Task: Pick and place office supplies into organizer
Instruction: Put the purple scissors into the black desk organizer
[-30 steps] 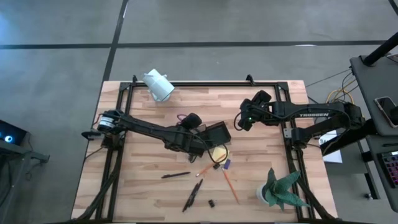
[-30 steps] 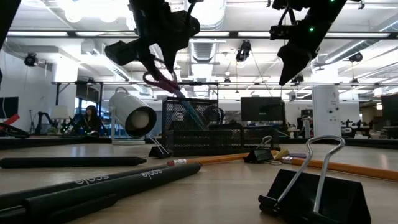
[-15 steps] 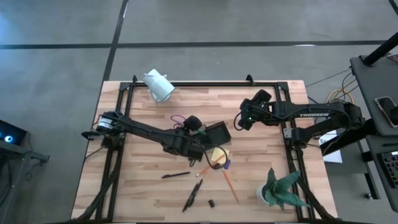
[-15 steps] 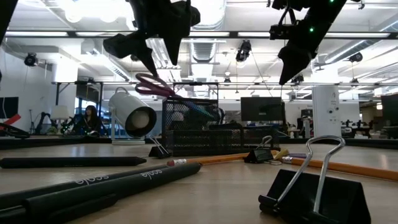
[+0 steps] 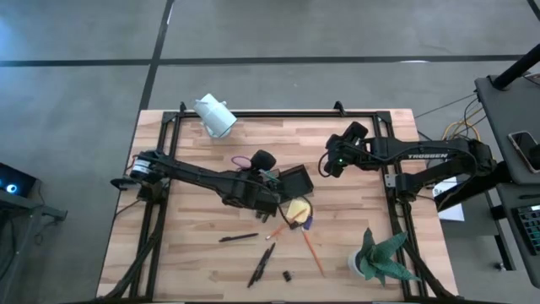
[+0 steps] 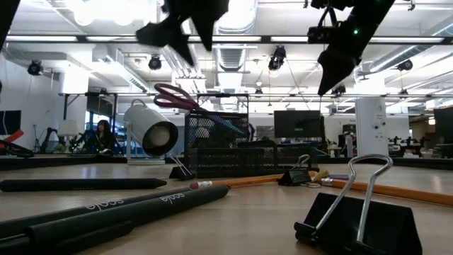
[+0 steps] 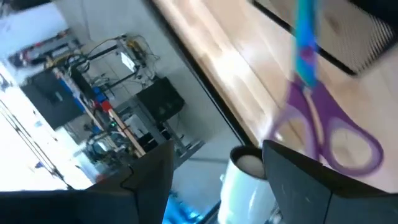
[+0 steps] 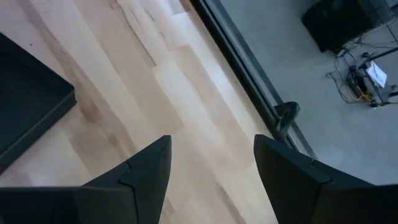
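Standing at the low camera's end of the worktop [image 5: 194, 253], you meet the binder clip [image 6: 354, 216] first, then the black pens [image 6: 106, 209] and the orange pencil [image 6: 248, 181] lying flat, and beyond them the organizer [image 6: 216, 145]. Since a second ago the left gripper [image 6: 185, 25] has let go of the purple-handled scissors [image 6: 185, 104] and climbed: it then held them by the handles just over the box, and now it hangs well above them with its fingers [image 7: 292, 177] spread apart and nothing between them. The scissors rest with the blades down inside the organizer and the purple loops sticking out over its rim, the long axis slanting, handles high and pointing towards the white cylindrical camera [image 6: 150, 133], blades low towards the box's middle. From above, the loops [image 5: 242, 160] show just beside the organizer [image 5: 295, 180], with the yellow sticky-note pad [image 5: 297, 209] on its near side. The right gripper [image 5: 331, 162] waits in the air past the organizer, its fingers [image 8: 283, 168] parted and empty, as before.
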Controlling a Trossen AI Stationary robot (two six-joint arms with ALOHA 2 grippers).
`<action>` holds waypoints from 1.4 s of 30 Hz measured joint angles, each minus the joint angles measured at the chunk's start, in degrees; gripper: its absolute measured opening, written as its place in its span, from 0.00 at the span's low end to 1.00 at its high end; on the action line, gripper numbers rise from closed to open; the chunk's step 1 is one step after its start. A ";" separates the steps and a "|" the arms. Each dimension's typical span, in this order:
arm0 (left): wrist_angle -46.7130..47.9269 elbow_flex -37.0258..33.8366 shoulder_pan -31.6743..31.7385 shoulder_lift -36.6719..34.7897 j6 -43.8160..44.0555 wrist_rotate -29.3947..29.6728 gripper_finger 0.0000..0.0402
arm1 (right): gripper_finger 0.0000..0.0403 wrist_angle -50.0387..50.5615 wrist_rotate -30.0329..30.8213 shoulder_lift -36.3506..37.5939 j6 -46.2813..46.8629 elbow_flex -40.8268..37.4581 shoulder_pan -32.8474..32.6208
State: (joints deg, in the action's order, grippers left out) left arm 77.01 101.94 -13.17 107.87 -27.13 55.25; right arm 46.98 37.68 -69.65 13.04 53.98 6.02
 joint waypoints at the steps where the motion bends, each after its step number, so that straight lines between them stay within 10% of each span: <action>1: 0.03 1.49 0.00 -0.01 1.97 0.13 0.56 | 0.55 0.00 -0.04 0.20 0.00 0.00 0.00; 9: 13.06 12.57 6.22 -1.94 50.76 -14.00 0.56 | 0.55 0.00 -0.21 0.90 0.02 0.00 0.00; 14: 12.99 10.87 10.62 -9.68 63.24 -16.62 0.56 | 0.55 -0.42 -0.33 0.92 0.01 0.00 0.04; 25: 3.61 -9.28 26.28 -22.80 69.93 -46.72 0.56 | 0.55 -4.39 -0.67 0.92 -0.17 -0.09 0.47; 42: -14.70 -25.48 37.39 -30.62 73.48 -50.55 0.56 | 0.55 -5.20 -0.63 0.92 -0.17 -0.17 1.03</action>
State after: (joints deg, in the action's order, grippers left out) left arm 62.31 76.46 24.22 77.25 46.35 4.70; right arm 41.78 37.06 -68.73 12.86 53.80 7.05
